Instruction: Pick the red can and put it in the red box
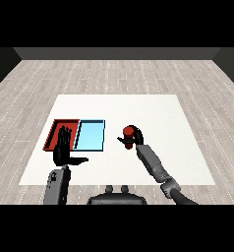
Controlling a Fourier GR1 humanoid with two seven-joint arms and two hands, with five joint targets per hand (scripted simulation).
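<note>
right hand (136, 139) gripping red can (128, 132), left hand (64, 151) spread

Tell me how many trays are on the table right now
2. The red tray lies at the table's left, partly behind the left robot hand; the light blue tray lies right beside it, on its right.

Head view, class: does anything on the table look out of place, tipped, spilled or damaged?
Nothing stands out. The red tray and light blue tray lie flat, side by side. The right robot hand curls round the red can, upright, right of the trays. The left robot hand is open over the red tray's near edge.
</note>
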